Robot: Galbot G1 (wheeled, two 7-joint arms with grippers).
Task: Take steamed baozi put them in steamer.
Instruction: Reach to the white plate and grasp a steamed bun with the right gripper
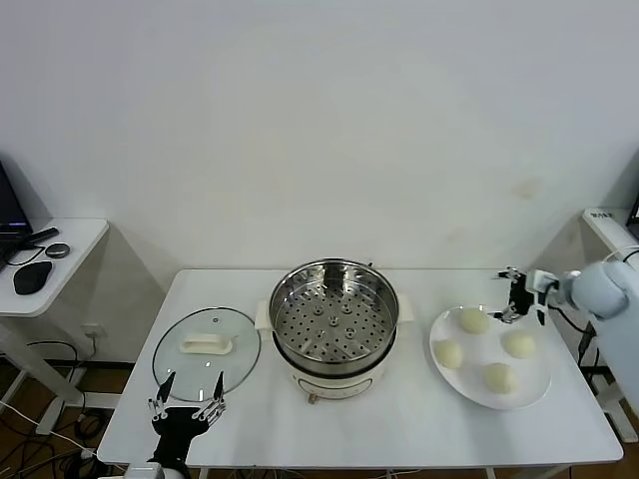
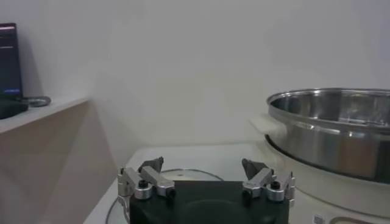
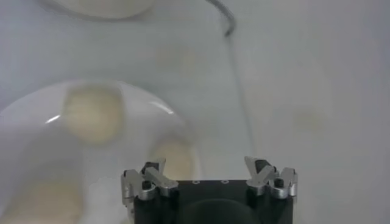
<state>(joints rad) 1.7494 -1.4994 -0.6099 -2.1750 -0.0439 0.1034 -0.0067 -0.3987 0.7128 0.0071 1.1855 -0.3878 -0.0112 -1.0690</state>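
Stainless steamer (image 1: pixel 333 321) sits mid-tabletop (image 1: pixel 399 419) on its white base, perforated tray visible inside, nothing on the tray. Four steamed baozi (image 1: pixel 473 320) all on the white plate (image 1: pixel 529 395) to the steamer's right: one at the far-left of the plate, one near-left (image 1: pixel 448 353), one on the right (image 1: pixel 518 343), one at the front (image 1: pixel 498 377). Buns are apart from each other, none in the pot.

Right claw (image 1: pixel 515 297) hangs over the far edge of the plate, just beside the far-left bun, not touching it. Fingers apart, nothing between them. Right wrist view: right claw (image 3: pixel 210 173) above the plate (image 3: pixel 36 152), fingers spread wide, blurred buns below.

Left claw (image 1: pixel 187 402) is held high over the near-left tabletop edge, just in front of the glass lid (image 1: pixel 206 352) with its white handle, which lies flat left of the steamer. Fingers apart, empty. Left wrist view: left claw (image 2: pixel 206 171) spread open, steamer wall (image 2: pixel 332 137) off to one side.

Side desk (image 1: pixel 60 261) at far left holds a mouse (image 1: pixel 32 276) and other small items.
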